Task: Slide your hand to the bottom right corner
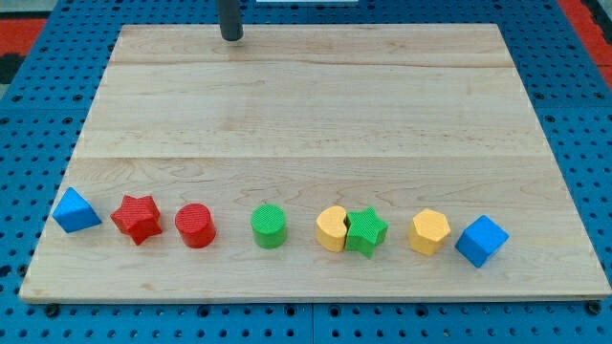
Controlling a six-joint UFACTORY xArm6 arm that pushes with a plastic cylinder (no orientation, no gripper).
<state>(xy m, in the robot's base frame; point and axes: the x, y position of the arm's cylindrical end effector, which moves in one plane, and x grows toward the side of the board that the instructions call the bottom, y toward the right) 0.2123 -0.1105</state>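
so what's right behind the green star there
A yellow block sits against the green star on the view's left, its right edge covered by the star, so its full shape is unclear. My tip is far off, near the view's top.

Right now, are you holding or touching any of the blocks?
Nothing is held. My tip sits at the view's top edge of the board, well apart from the row of blocks near the bottom.
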